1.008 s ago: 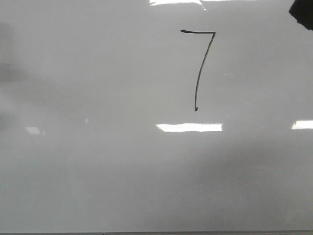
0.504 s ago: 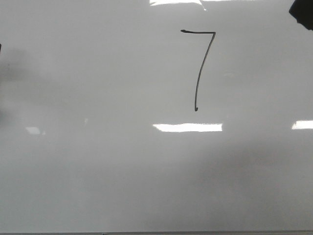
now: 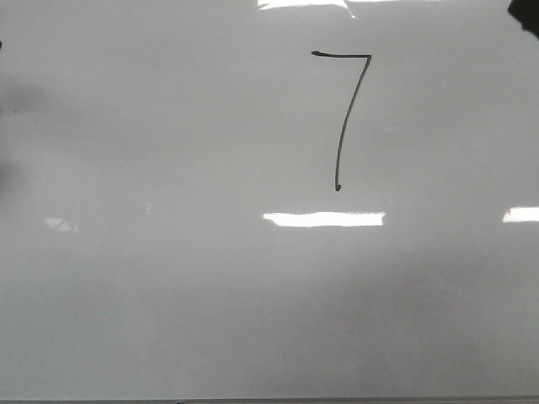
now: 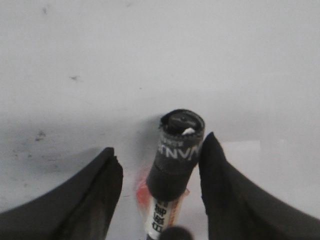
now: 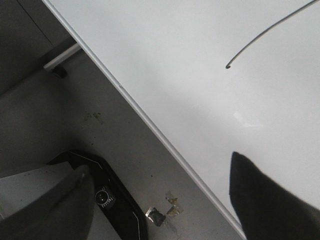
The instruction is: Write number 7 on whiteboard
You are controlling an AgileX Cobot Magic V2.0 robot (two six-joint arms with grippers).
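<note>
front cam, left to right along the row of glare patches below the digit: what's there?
Small faint glare patch → long bright glare bar, which sits just below the foot of the number 7 → short glare patch at the right edge. All of them lie on the whiteboard.

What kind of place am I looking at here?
Probably an indoor robot test bench or lab: a big glossy whiteboard lying flat with a hand-drawn number 7, ceiling lights mirrored in it, and a marker between the left gripper fingers.
</note>
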